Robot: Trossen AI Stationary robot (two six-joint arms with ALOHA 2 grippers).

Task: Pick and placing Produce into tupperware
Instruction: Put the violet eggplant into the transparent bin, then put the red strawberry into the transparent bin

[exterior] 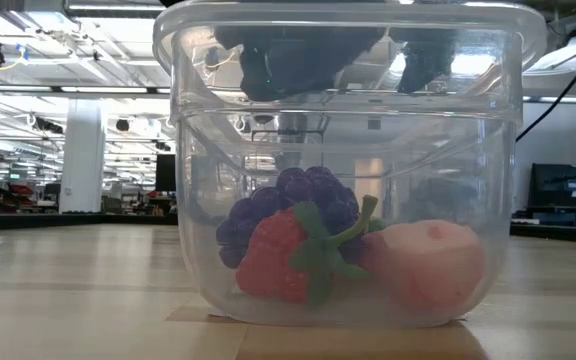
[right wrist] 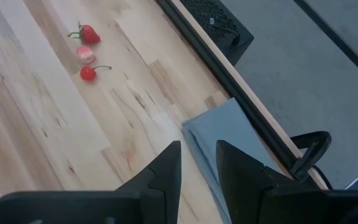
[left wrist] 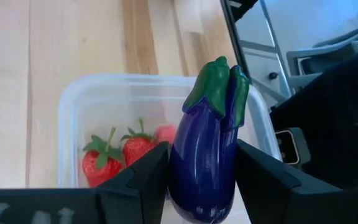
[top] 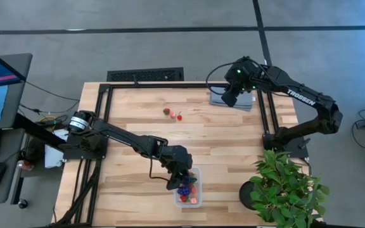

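My left gripper (top: 179,174) is over the clear tupperware (top: 189,187) near the table's near edge, shut on a dark purple eggplant (left wrist: 207,155) with a green cap. In the tupperware (exterior: 348,100) lie purple grapes (exterior: 288,200), a red strawberry (exterior: 273,255) and a pink piece (exterior: 433,260). The left wrist view also shows strawberries (left wrist: 120,152) in it. Three loose produce pieces (top: 173,114) lie on the table's far middle. My right gripper (top: 230,98) hovers over the grey cloth (top: 233,101) at the far right, fingers a narrow gap apart, empty. My left gripper pinches the eggplant's purple body (left wrist: 185,168) between its two fingers (left wrist: 145,174), on its two sides. The eggplant lies along the fingers, its green cap end (left wrist: 216,81) sticking out past the fingertips. The fingers come from above, and the eggplant is lifted clear over the tupperware.
A green potted plant (top: 284,183) stands at the table's near right corner. Black frame rails (top: 103,120) run along the table's left, far and right sides. The folded grey cloth (right wrist: 229,137) lies under my right gripper. Bare wood lies between the loose produce and the tupperware.
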